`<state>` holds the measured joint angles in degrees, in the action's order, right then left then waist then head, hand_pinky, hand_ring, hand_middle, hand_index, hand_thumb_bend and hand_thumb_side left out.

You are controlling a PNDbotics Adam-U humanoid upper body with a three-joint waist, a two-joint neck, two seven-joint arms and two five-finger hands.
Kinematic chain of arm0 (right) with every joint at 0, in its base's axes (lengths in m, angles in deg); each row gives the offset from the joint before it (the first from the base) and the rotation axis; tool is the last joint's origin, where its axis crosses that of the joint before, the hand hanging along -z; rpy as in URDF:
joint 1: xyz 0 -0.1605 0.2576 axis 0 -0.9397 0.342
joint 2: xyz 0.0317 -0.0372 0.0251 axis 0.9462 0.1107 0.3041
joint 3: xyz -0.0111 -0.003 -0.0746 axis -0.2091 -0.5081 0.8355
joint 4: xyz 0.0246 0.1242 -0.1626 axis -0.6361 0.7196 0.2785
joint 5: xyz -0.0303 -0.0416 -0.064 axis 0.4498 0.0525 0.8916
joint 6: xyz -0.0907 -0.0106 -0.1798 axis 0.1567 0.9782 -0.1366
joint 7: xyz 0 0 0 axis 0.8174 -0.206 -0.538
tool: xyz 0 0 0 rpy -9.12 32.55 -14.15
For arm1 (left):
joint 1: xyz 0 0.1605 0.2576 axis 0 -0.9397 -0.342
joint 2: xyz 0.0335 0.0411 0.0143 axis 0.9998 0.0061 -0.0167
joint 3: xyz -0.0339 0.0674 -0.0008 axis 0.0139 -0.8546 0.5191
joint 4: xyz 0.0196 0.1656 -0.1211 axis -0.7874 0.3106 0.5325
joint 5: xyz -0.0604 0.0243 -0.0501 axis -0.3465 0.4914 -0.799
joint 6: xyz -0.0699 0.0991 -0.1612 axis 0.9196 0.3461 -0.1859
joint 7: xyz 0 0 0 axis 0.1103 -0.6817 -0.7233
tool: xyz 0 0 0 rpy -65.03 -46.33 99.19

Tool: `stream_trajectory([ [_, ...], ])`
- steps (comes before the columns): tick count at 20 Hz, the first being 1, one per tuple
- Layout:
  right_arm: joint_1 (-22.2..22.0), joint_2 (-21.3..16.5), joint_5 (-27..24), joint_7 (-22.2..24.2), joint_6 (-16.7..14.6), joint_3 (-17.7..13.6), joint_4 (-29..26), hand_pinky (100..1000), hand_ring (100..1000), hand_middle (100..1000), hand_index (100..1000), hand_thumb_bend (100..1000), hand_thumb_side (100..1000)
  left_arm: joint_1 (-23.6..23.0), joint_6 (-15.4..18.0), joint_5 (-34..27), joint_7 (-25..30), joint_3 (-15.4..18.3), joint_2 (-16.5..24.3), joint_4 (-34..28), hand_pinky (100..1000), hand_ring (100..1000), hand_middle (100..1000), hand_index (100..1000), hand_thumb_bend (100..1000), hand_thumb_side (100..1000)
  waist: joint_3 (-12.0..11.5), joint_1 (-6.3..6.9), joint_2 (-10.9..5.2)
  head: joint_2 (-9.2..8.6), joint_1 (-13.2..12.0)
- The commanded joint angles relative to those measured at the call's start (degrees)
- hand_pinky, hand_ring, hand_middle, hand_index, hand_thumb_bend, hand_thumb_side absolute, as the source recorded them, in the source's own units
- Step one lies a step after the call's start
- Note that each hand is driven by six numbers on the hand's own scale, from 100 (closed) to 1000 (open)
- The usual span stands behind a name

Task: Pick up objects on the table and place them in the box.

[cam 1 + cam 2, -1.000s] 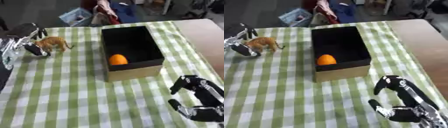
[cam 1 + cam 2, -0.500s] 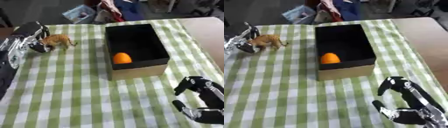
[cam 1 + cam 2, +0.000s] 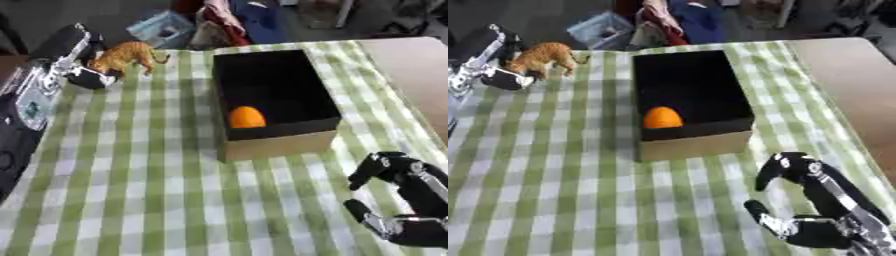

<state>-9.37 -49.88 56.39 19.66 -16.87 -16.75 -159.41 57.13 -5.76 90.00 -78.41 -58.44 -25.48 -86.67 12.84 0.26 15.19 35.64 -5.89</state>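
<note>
Green-and-white checked cloth covered the desk (image 3: pixel 149 190), with clutter and fabric piled beyond its far edge. At the far left corner the left hand (image 3: pixel 86 76) had its fingers curled around the front of an orange-brown toy animal on four legs (image 3: pixel 127 55), which looked to be held at or just above the cloth; whether its feet touched the surface could not be told. Well to the right sat the open cardboard box with a black interior (image 3: pixel 273 95), long side running away from the robot, and a round orange ball-shaped object (image 3: pixel 247 117) already lay in its near end. The right hand (image 3: pixel 811 200) rested idle near the lower right corner, fingers relaxed and spread, holding nothing.

By my reading, the grasp step was done and the carry was in hand. Next move called for lifting the toy clear, bringing it rightward over the box's near wall, and releasing it into the empty far part, away from the orange one.
</note>
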Motion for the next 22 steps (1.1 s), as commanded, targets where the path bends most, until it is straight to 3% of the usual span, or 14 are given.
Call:
stream_trajectory([
  [1, 0.23, -1.13, -0.05, 0.03, -0.22, -0.47, -0.61, 667, 541, 512, 567, 335, 100, 2.06, -0.43, -4.06, 0.48, -0.61, 1.48, -4.82, 516, 312, 268, 400, 228, 108, -0.03, -0.03, -1.39, -0.51, 0.1],
  [9, 0.38, -1.11, -0.21, 0.39, -0.22, -0.11, -0.52, 667, 540, 512, 568, 334, 100, 4.44, 0.75, -9.36, 4.49, -5.21, -1.47, -12.81, 519, 318, 274, 407, 225, 109, 1.07, 0.26, -1.94, -0.69, -0.15],
  [12, 0.62, -1.05, -0.4, 0.8, -0.24, 0.26, -0.54, 668, 541, 512, 568, 337, 100, 5.68, 1.76, -8.92, 6.08, -6.97, -3.75, -13.55, 522, 322, 277, 410, 225, 110, 1.82, 0.37, -1.97, -0.9, -0.41],
  [13, 0.76, -1.03, -0.47, 0.95, -0.24, 0.39, -0.56, 667, 540, 512, 568, 335, 100, 6.07, 2.2, -8.76, 6.53, -7.54, -4.5, -13.76, 523, 323, 279, 412, 270, 132, 2.14, 0.42, -1.94, -1.0, -0.54],
  [14, 0.87, -1.03, -0.54, 1.07, -0.23, 0.5, -0.56, 668, 540, 512, 568, 333, 100, 6.41, 2.59, -8.59, 6.93, -8.03, -5.17, -13.92, 524, 325, 280, 414, 225, 110, 2.44, 0.45, -1.89, -1.08, -0.65],
  [22, 1.69, -1.05, -1.02, 2.0, -0.17, 1.28, -0.53, 668, 540, 512, 568, 333, 100, 7.34, 6.59, -4.89, 9.74, -12.44, -9.51, -14.23, 537, 345, 302, 433, 258, 116, 4.84, 0.88, -1.58, -1.39, -1.35],
])
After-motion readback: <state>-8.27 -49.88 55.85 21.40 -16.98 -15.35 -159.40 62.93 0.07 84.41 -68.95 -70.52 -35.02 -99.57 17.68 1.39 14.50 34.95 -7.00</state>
